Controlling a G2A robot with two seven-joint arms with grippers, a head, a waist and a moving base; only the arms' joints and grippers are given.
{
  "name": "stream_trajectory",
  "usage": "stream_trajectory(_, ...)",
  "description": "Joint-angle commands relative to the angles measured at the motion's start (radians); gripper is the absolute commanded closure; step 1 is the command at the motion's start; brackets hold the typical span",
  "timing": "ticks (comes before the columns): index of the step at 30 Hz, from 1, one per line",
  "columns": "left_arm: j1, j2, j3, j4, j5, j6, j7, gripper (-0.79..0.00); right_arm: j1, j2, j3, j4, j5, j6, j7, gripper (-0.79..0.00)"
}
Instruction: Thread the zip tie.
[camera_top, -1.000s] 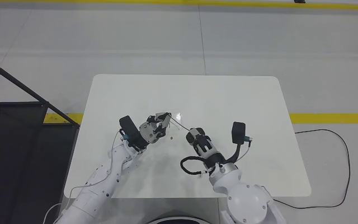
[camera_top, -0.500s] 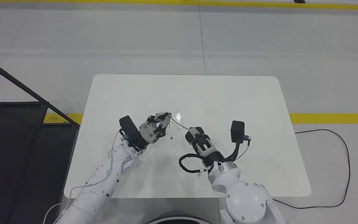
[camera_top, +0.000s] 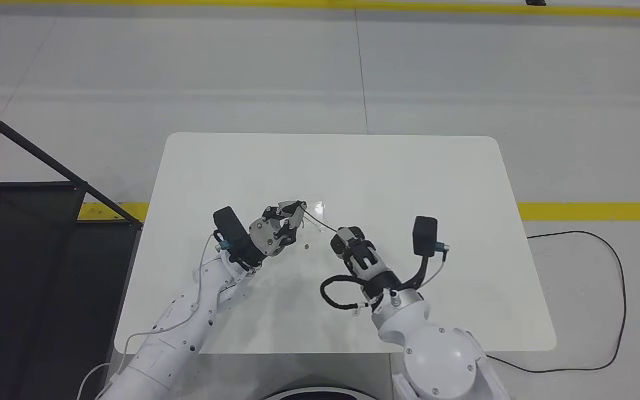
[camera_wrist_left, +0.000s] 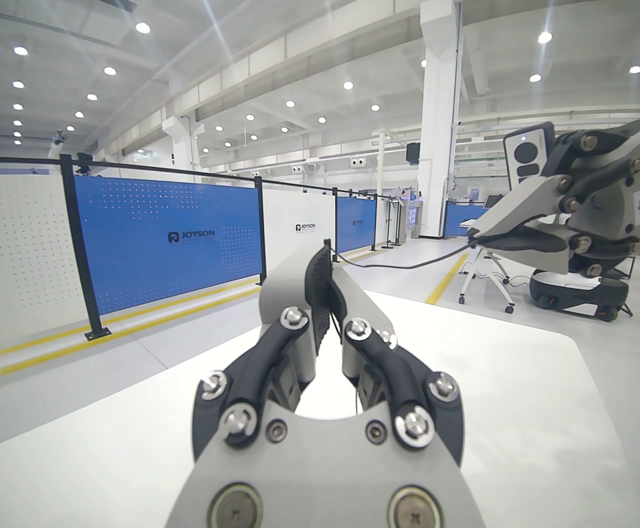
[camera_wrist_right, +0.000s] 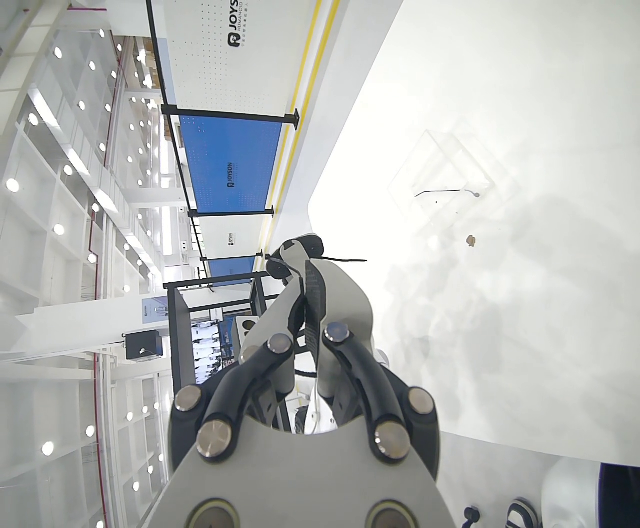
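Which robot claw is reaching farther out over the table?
The left gripper: its fingertips are farther from the robot than the right gripper's. Both pinch the zip tie.

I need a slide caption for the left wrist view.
Left gripper, jaws shut, holds a zip tie running to the right gripper above the white table.

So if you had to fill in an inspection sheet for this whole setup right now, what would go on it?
Surface: white table, rounded corners.
Job's things: zip tie stretched between the two grippers, above the table.
Clutter: clear sheet lying flat, a thin dark strand on it; brown speck near it.
Grippers: left gripper and right gripper both shut on the zip tie.
Cables: black cable on the floor beside the table.
Surroundings: yellow floor line; blue fence panels.
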Motion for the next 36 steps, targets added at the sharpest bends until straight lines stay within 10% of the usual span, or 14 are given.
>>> stream_trajectory(1,0.000,0.000,0.000,0.000,0.000,0.000,0.000,0.000,-0.003,-0.001,0.002,0.000,0.000,-0.002,0.002,0.000)
stream_trajectory(36,0.000,0.000,0.000,0.000,0.000,0.000,0.000,0.000,-0.043,-0.016,0.022,-0.003,-0.042,-0.032,0.043,0.000)
